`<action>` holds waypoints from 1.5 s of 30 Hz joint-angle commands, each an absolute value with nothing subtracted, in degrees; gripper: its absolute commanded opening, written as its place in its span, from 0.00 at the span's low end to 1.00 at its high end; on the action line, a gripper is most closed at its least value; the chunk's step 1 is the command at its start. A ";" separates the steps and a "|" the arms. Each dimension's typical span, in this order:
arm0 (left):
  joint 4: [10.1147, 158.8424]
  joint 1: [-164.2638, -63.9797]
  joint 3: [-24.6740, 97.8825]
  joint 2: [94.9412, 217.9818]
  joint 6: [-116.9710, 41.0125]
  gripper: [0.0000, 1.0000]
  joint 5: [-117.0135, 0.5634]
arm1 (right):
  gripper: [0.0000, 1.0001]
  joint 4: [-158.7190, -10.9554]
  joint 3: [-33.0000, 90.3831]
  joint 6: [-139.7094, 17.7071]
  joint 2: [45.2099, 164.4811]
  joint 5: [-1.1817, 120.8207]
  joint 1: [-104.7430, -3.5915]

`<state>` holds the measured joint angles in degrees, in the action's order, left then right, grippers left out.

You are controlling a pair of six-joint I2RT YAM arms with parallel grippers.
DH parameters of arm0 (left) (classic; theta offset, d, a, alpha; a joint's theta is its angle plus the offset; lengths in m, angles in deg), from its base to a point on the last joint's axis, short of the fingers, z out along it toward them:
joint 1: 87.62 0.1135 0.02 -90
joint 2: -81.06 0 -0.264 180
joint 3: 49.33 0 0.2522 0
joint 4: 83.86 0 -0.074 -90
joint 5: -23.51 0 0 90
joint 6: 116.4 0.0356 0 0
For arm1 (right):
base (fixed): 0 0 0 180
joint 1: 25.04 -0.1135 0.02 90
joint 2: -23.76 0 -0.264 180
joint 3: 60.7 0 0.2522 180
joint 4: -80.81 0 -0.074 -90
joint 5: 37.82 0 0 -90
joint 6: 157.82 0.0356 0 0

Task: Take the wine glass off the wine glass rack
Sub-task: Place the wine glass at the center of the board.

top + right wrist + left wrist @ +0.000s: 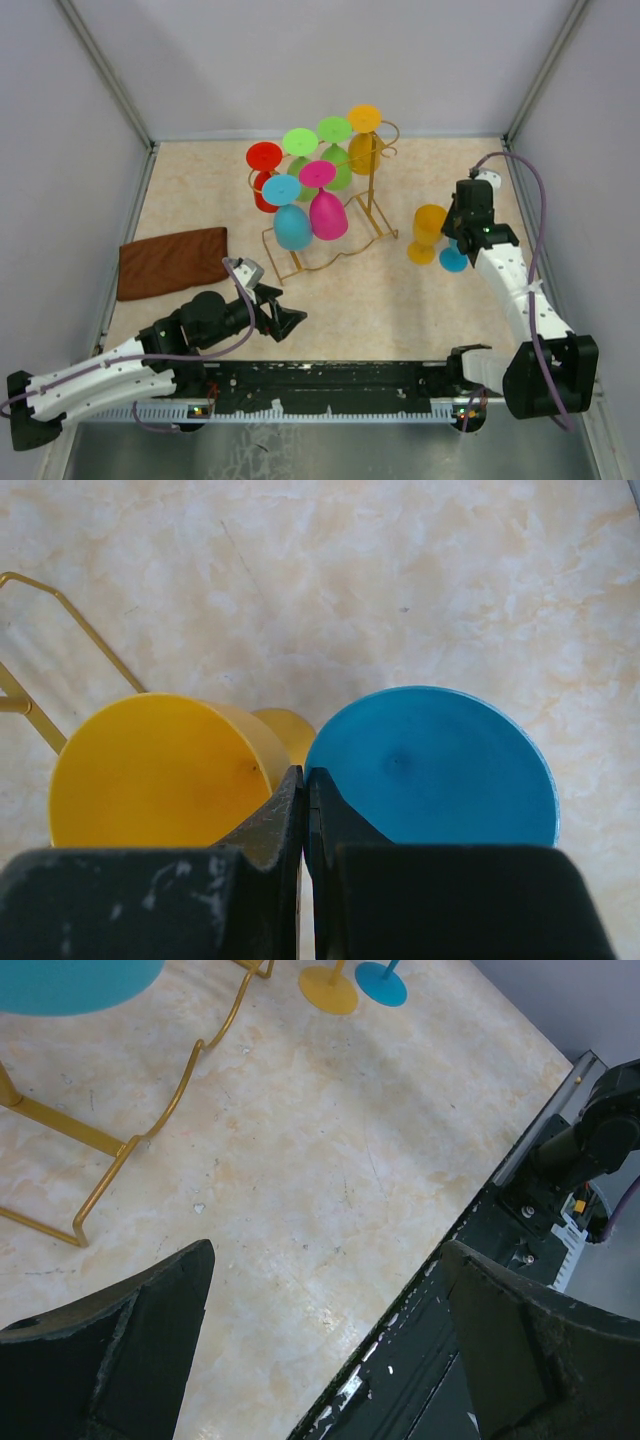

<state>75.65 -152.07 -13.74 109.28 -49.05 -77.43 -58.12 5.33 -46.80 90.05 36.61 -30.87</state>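
Note:
The gold wine glass rack stands at the back centre with several coloured glasses hanging upside down, among them a cyan one and a magenta one nearest me. A yellow glass and a blue glass stand upright on the table right of the rack. My right gripper grips the blue glass by its rim. In the right wrist view its shut tips sit on the blue bowl's rim, beside the yellow bowl. My left gripper is open and empty, held up near the front edge.
A brown cloth lies at the left. The rack's wavy base wire shows in the left wrist view, with the yellow foot and blue foot beyond. The black front rail runs along the near edge. Walls enclose the table.

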 commanded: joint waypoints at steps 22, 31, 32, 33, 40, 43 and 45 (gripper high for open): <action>76.40 -151.75 -11.90 110.25 -48.66 1.00 -78.09 | 0.00 -57.81 6.13 -48.36 89.16 35.66 -30.58; 76.35 -151.72 -12.10 110.19 -48.76 1.00 -78.73 | 0.02 -57.90 7.25 -48.47 89.42 37.04 -30.58; 76.13 -151.65 -12.05 110.30 -48.77 1.00 -79.36 | 0.02 -57.70 7.55 -48.58 89.33 37.60 -30.58; 75.95 -151.69 -11.91 110.39 -48.76 1.00 -79.74 | 0.02 -57.54 7.74 -48.57 89.34 38.01 -30.58; 75.32 -151.71 -11.53 110.32 -48.20 1.00 -80.49 | 0.03 -56.30 8.78 -48.57 89.44 37.99 -30.58; 74.52 -151.73 -11.28 110.33 -48.34 1.00 -80.58 | 0.04 -55.78 9.07 -48.74 89.23 37.94 -30.58; 74.29 -151.70 -11.34 110.22 -48.44 1.00 -80.64 | 0.04 -55.89 9.09 -48.76 88.88 38.22 -30.58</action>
<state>75.11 -152.07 -13.61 110.57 -48.88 -79.76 -56.53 6.44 -48.37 90.24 37.28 -30.87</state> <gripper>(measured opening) 0.997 0.039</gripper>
